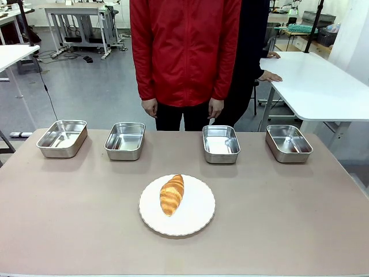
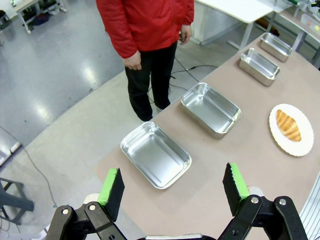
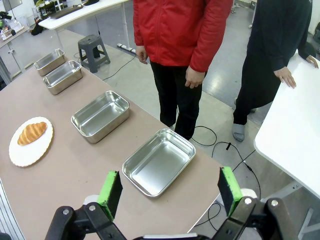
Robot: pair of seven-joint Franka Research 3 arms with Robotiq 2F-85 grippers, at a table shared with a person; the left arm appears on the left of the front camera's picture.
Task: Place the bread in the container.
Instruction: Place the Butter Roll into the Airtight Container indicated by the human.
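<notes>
Left gripper and right gripper wide open, empty. Bread on plate, tan table; four pans behind; grey floor.

Bread: golden-brown, dark ridged stripes, lay flat on white plate, well apart from left gripper and right gripper. Containers: four shiny steel pans, empty, upright, in row; end one just ahead of each gripper.
</notes>
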